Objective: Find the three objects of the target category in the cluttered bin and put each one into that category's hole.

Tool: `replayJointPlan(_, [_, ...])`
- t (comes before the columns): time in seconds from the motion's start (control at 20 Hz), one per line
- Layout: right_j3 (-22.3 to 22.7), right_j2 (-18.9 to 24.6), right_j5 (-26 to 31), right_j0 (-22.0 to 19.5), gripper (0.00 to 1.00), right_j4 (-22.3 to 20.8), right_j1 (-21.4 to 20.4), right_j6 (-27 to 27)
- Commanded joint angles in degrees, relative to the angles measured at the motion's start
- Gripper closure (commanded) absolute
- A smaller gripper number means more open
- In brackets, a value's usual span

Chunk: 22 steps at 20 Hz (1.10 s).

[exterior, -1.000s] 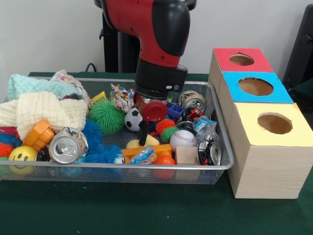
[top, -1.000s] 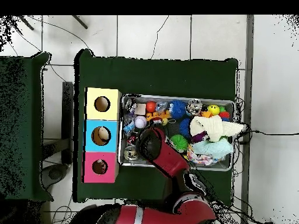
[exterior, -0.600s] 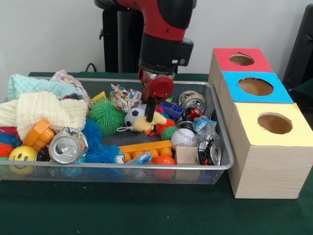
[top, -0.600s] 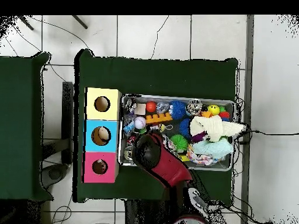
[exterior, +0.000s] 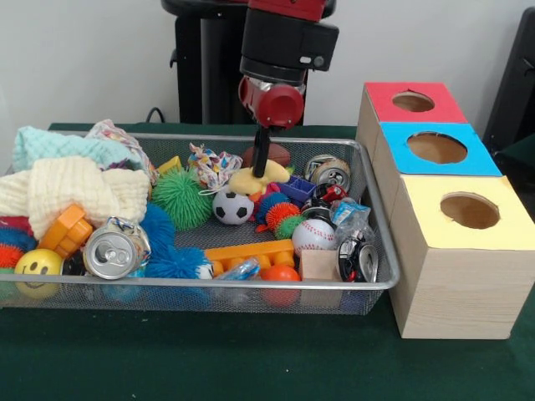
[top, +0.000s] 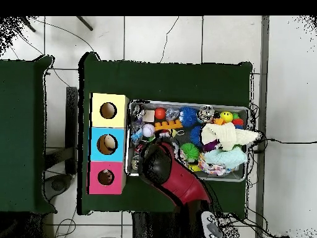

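Soft yellow toy [exterior: 260, 177] hangs from the gripper [exterior: 262, 164] above the bin [exterior: 378, 251].

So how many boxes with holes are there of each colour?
Red-topped wooden box with a round hole: 1
Blue-topped wooden box with a round hole: 1
Yellow-topped wooden box with a round hole: 1
Total: 3

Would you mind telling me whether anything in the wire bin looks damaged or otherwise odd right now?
Yes: the silver drink can at the front of the wire mesh bin lies on its side and looks dented, as does a crushed can near the right corner. A yellow soft toy hangs from the gripper above the clutter.
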Motion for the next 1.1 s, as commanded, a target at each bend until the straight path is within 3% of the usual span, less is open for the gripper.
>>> replayJointPlan(0.05, [4.4, -0.3, 6.6, 2.8, 1.00, 0.2, -3.1, 8.4])
replayJointPlan(0.5, [9.1, -2.1, 11.3, 11.4, 1.00, 5.4, -9.5, 15.3])
replayJointPlan(0.7, [12.5, 2.5, 9.2, 10.7, 1.00, 7.9, -11.8, 17.5])
replayJointPlan(0.85, [11.8, -1.2, 11.4, 15.7, 1.00, 9.6, -12.5, 18.1])
replayJointPlan(1.1, [11.9, -3.5, 15.1, 18.7, 1.00, 10.9, -13.4, 17.0])
